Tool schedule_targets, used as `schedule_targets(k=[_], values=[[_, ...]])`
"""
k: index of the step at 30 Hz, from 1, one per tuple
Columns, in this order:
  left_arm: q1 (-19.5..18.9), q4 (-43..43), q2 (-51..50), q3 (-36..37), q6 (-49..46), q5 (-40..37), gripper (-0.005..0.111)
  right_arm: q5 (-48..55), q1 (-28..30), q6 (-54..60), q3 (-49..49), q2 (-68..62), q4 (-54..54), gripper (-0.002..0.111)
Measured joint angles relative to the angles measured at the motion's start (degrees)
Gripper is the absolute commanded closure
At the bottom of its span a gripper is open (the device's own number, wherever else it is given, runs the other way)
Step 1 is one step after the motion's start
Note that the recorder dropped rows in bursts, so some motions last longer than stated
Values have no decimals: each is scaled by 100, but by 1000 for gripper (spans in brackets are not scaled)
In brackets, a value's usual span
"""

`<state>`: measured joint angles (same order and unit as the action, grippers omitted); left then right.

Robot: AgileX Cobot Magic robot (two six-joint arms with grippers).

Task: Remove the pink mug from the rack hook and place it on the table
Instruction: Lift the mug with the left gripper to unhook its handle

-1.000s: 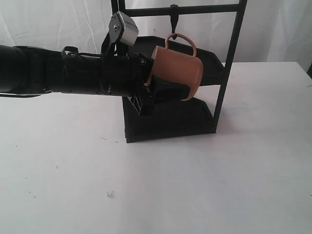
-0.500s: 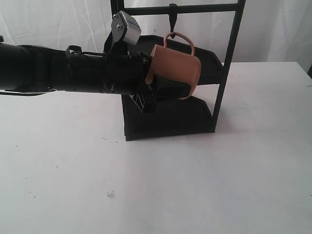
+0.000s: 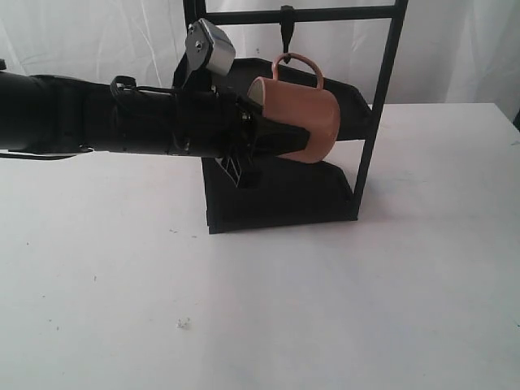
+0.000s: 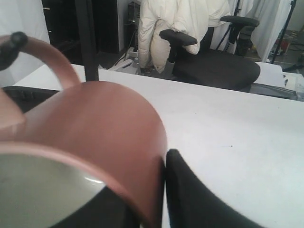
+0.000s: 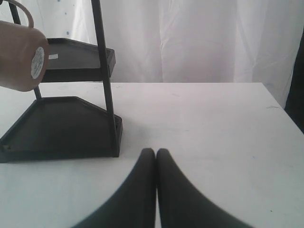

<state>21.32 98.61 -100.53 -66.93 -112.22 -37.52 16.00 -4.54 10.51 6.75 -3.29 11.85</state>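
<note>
The pink mug (image 3: 299, 115) lies on its side in the air in front of the black rack (image 3: 375, 114). Its loop handle (image 3: 298, 62) points up and sits just under the rack hook (image 3: 288, 26). In the left wrist view the black hook tip (image 4: 11, 44) touches the handle (image 4: 53, 59). My left gripper (image 3: 283, 134) is closing on the mug's wall near the rim, one finger (image 4: 190, 190) outside and the other inside the mug (image 4: 104, 123). My right gripper (image 5: 156, 152) is shut and empty, low over the table (image 5: 213, 118), away from the mug (image 5: 19, 54).
The rack has an upper shelf (image 3: 351, 104) and a lower shelf (image 3: 284, 195) standing on the table (image 3: 325, 309). A small white crumb (image 3: 180, 323) lies at the front left. An office chair (image 4: 213, 66) with a white jacket stands beyond the table edge.
My left gripper has stayed at about the same height, and the mug has turned closer to level. Its handle stays at the hook. The right gripper shows no earlier frame.
</note>
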Motion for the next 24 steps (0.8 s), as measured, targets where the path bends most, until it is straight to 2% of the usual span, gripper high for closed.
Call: schedule_targets(k=[3,24], values=[[9,0,0,0,0,-20,107,0,0,0,0,0,0,108],[9,0,-11,-23,0,-62,107,0,0,0,0,0,0,108]])
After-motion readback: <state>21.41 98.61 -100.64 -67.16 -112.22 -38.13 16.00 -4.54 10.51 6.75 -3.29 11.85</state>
